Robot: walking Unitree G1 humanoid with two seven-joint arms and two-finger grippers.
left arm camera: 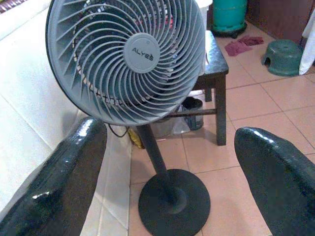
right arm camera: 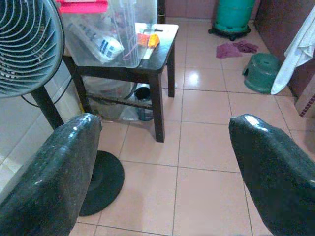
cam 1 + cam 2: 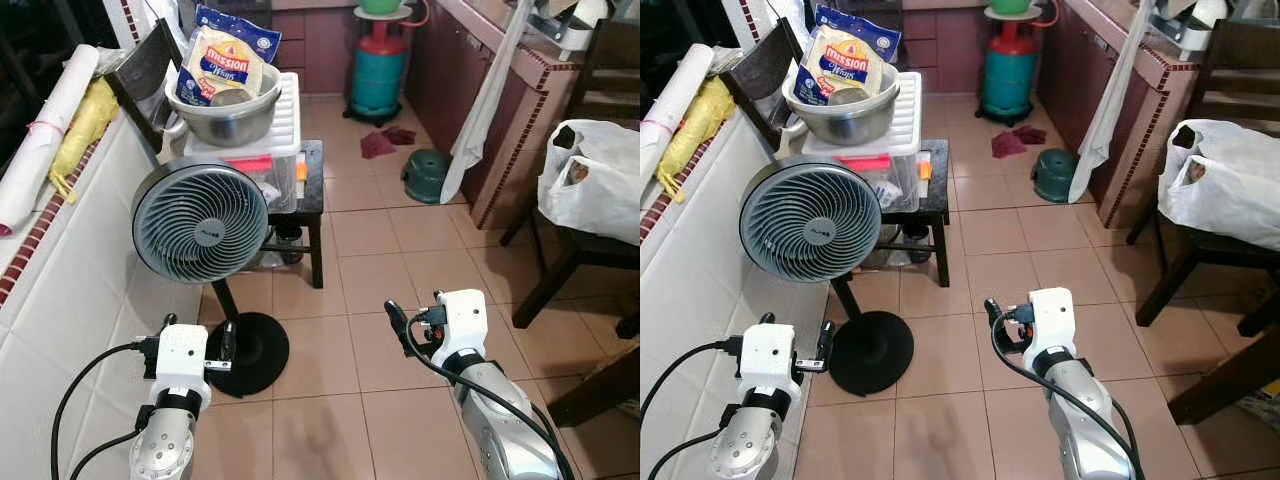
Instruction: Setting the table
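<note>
While both grippers, left (image 1: 162,162) and right (image 2: 162,162), gape empty, steel bowl (image 3: 225,115) sits well ahead on storage box (image 3: 270,150).

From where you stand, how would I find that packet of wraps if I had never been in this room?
Start at the grey pedestal fan by the white tiled wall. Behind it a dark wooden stool carries a clear plastic box, and on the box sits a metal bowl. The wraps packet stands in that bowl, the only blue and yellow thing there.

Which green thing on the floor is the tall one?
The gas cylinder, standing upright at the far end of the room. The other green thing, a small stool, sits low on the tiles, nearer the hanging white cloth.
</note>
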